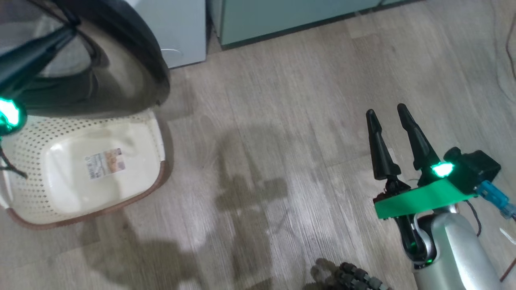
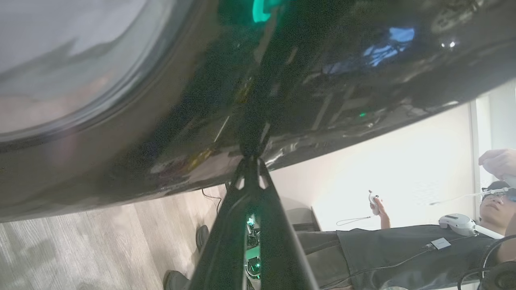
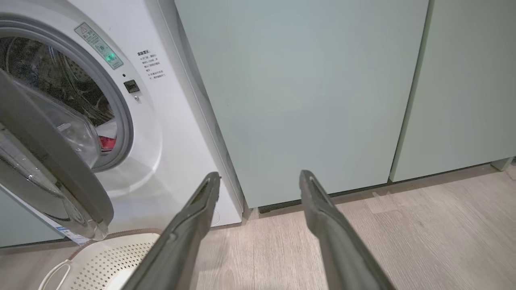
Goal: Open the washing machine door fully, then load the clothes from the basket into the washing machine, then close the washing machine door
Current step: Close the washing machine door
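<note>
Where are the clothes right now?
The clothes lie in the washing machine drum, low in the porthole at the right wrist view's left, behind the open washing machine door. The basket on the floor beneath is empty.

Seen along the right gripper [image 3: 260, 175], dark fingers held well apart above the wood-look floor [image 3: 423, 233]. At left, the white washing machine [image 3: 177, 121], with the washing machine door [image 3: 52, 169] standing partly open, glass bowl turned toward the porthole [image 3: 121, 117]. Inside, a glimpse of red clothes [image 3: 107, 142]. Below the door's lower edge, the cream perforated basket [image 3: 109, 257] on the floor. Just beside the machine, pale green cabinets [image 3: 302, 100].
</note>
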Tool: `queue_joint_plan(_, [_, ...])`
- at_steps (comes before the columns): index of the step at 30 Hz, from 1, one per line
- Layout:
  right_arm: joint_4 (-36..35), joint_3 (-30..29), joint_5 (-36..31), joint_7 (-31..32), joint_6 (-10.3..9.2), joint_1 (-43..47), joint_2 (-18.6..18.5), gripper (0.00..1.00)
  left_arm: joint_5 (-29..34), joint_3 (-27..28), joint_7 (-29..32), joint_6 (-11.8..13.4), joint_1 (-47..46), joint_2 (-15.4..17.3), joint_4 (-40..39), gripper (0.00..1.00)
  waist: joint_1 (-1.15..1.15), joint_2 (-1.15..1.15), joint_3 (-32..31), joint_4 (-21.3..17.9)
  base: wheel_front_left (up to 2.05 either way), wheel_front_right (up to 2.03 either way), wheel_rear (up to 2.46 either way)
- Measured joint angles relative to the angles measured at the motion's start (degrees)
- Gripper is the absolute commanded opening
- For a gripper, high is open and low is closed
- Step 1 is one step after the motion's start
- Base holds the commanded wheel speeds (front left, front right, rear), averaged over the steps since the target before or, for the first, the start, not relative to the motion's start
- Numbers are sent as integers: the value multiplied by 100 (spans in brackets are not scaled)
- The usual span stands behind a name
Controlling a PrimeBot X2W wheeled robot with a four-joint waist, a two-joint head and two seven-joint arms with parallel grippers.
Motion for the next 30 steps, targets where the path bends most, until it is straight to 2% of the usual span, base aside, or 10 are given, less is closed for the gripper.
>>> queue_joint_plan(8, [136, 115, 100, -104, 0, -69, 0, 100, 134, -29, -274, 4, -629, -26, 581, 0, 0, 0, 123, -331, 0, 0, 0])
queue_joint_plan(19, [229, 221, 152, -154, 0, -163, 0, 100, 380, -29, -730, -10, -1350, -208, 1370, 0, 0, 0, 165, -511, 0, 0, 0])
queue_joint_plan(26, [274, 191, 151, -155, 0, -162, 0, 100, 342, 56, -700, -211, -1194, -244, 1507, 0, -1, 0, 56, -422, 0, 0, 0])
queue_joint_plan(30, [286, 164, 147, -156, 0, -159, -1, 100, 101, 363, -703, -390, -701, -388, 1397, 0, -1, 0, -25, -258, 0, 0, 0])
